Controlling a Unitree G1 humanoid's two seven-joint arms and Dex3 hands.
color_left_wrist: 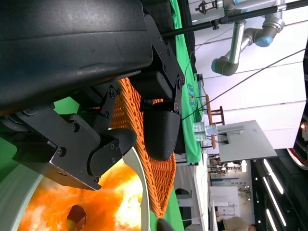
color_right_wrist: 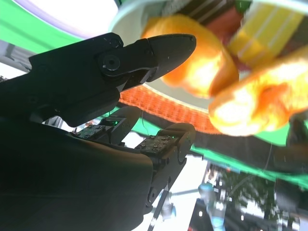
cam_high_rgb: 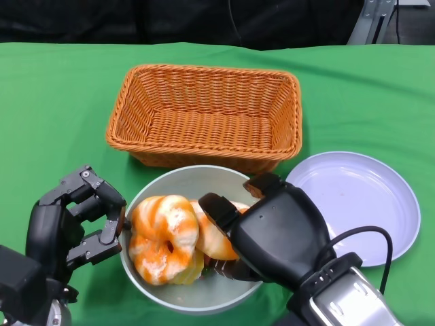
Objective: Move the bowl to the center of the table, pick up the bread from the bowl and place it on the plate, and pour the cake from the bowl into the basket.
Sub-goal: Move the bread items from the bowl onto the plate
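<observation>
The bowl (cam_high_rgb: 204, 299) sits near the front edge of the green tabletop (cam_high_rgb: 54, 102), roughly midway across it, directly between the two robot hands, so the centring step looks done and the bread pickup seems to be the step in hand. Inside the bowl lies an orange-and-white ring-shaped bread (cam_high_rgb: 163, 238) on the side toward the left robot hand (cam_high_rgb: 75, 224), a second orange piece (cam_high_rgb: 212, 241) beside it under the right robot hand (cam_high_rgb: 268, 231), and something darker and yellowish beneath them, probably the cake, though it is too hidden to name surely.

The right robot hand hangs over its side of the bowl with fingers reaching about level over the second orange piece; the right wrist view shows one fingertip (color_right_wrist: 173, 48) against that piece, but whether the fingers have closed on it I cannot tell. The left robot hand stands just outside the bowl's rim, fingers closed together at the wall; whether they touch or grip it I cannot tell.

The next move calls for a firm pinch on one bread piece, a lift straight up out of the bowl, then a carry outward to the plate (cam_high_rgb: 367, 204), which lies empty just beyond the right robot hand. The wicker basket (cam_high_rgb: 204, 115) stands empty just behind the bowl, ahead of both hands, waiting for the cake.
</observation>
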